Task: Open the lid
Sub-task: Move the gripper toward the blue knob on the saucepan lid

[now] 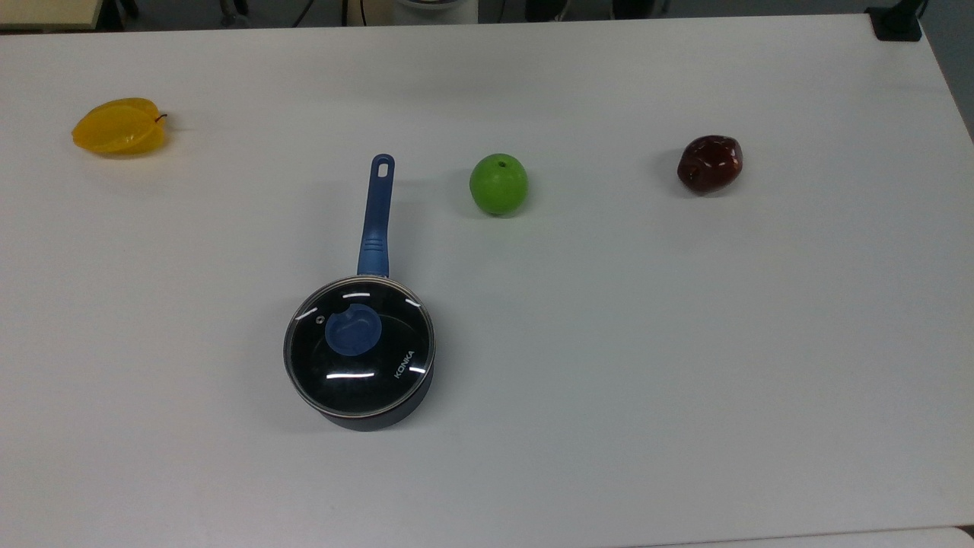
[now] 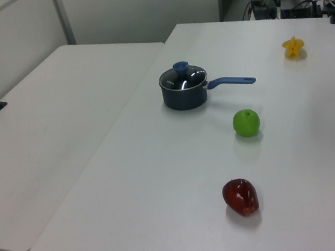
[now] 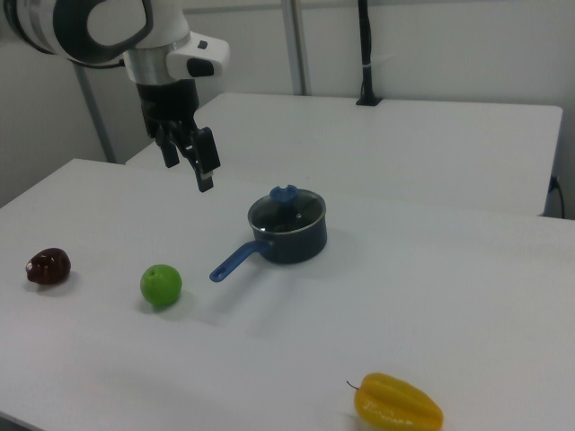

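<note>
Lid [image 1: 359, 347] sits shut on pot [image 3: 289, 232], middle of white table [image 1: 685, 342]. Gripper [image 3: 189, 165] up in air, well apart from lid, fingers spread, holding nothing. Green apple [image 1: 498, 183] near pot handle.

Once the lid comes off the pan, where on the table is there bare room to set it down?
The widest bare patch in the top view is the table to the right of the pan, below the apple and the dark red fruit. Another lies left of the pan, below the yellow fruit. It is tighter between the blue handle and the apple.
</note>
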You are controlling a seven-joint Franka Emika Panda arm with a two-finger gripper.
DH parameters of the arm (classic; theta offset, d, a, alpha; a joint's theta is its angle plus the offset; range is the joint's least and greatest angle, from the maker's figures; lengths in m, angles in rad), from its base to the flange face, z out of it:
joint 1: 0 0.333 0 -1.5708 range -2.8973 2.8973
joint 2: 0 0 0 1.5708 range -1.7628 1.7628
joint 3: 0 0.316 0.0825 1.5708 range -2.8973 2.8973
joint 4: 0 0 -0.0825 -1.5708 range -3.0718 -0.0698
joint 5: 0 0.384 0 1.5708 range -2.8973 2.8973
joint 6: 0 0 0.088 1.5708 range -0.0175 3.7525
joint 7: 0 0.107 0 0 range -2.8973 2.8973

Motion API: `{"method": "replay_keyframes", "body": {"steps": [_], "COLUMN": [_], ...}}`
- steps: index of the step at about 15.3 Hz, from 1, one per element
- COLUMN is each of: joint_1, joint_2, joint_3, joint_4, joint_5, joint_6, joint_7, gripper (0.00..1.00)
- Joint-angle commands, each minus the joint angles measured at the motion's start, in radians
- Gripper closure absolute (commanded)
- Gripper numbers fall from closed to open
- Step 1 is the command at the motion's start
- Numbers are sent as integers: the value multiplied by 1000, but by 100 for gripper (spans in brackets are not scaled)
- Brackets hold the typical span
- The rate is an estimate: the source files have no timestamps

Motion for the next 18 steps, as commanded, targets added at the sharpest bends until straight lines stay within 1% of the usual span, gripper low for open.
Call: {"method": "replay_keyframes", "body": {"steps": [1, 5, 9, 10, 13, 16, 18], "joint_1": [-5, -3, 8, 8, 15, 37, 60], "joint_2": [6, 7, 27, 35, 58, 79, 118], "joint_3": [-1, 0, 8, 11, 14, 14, 12], "joint_4": [15, 15, 15, 15, 15, 15, 15], "joint_5": [31, 31, 29, 29, 26, 17, 11], "joint_6": [-23, -20, -9, 11, 114, 181, 245], "joint_7": [-32, -27, 12, 44, 201, 259, 314], "gripper": [0, 0, 0, 0, 0, 0, 0]}}
